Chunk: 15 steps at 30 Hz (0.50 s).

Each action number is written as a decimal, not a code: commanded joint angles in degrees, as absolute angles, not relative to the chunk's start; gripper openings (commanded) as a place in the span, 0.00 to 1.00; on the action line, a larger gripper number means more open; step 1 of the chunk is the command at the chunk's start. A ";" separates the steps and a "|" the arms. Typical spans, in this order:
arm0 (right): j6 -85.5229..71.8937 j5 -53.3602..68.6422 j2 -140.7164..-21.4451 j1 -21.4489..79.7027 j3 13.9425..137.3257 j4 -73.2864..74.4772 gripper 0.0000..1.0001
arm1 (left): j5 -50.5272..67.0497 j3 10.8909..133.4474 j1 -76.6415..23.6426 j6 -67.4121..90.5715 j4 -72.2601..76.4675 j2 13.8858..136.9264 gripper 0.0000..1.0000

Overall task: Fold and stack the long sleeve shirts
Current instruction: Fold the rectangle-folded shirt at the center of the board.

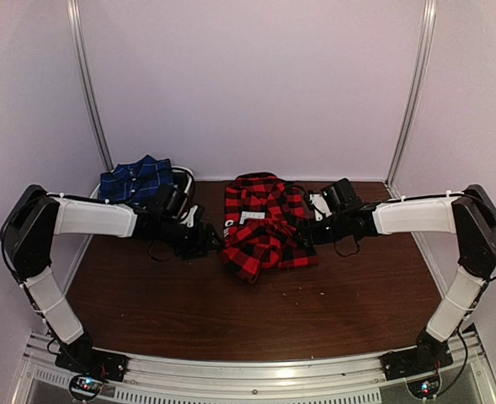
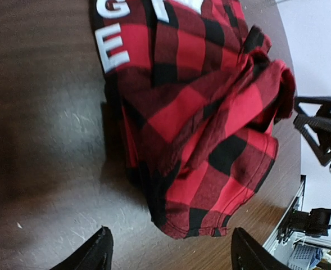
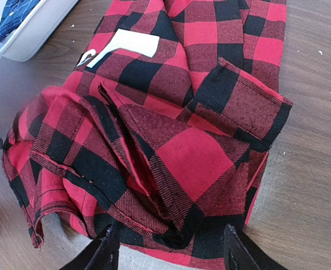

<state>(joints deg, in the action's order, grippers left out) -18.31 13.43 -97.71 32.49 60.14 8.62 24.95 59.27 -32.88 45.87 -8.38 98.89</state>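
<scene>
Two grippers, jaws spread and empty, are placed beside the red shirt [image 1: 264, 227] at frame centre: the left gripper [image 1: 208, 241] at its left edge, the right gripper [image 1: 309, 229] at its right. Its long axis is laid top to bottom, and both are judged equally near.

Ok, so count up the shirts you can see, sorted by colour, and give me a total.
Red-and-black checked shirt: 1
Navy blue shirt: 1
Total: 2
</scene>
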 commanded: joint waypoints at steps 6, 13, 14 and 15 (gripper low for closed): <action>-19.10 12.81 -101.29 33.22 61.53 7.64 0.52 | 22.17 60.51 -37.21 45.35 -8.05 100.88 0.57; -19.92 12.86 -102.66 33.18 64.08 8.65 0.41 | 22.98 65.83 -37.35 45.17 -8.27 104.80 0.26; -20.02 12.53 -102.68 33.15 64.52 8.77 0.38 | 23.20 66.54 -37.35 45.15 -8.26 105.10 0.20; -20.08 12.31 -102.74 33.15 65.04 8.97 0.34 | 23.14 67.28 -37.31 45.11 -8.49 105.30 0.17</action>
<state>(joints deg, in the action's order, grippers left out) -19.42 13.23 -102.35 32.80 61.82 8.78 23.16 63.70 -37.19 45.47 -9.56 104.20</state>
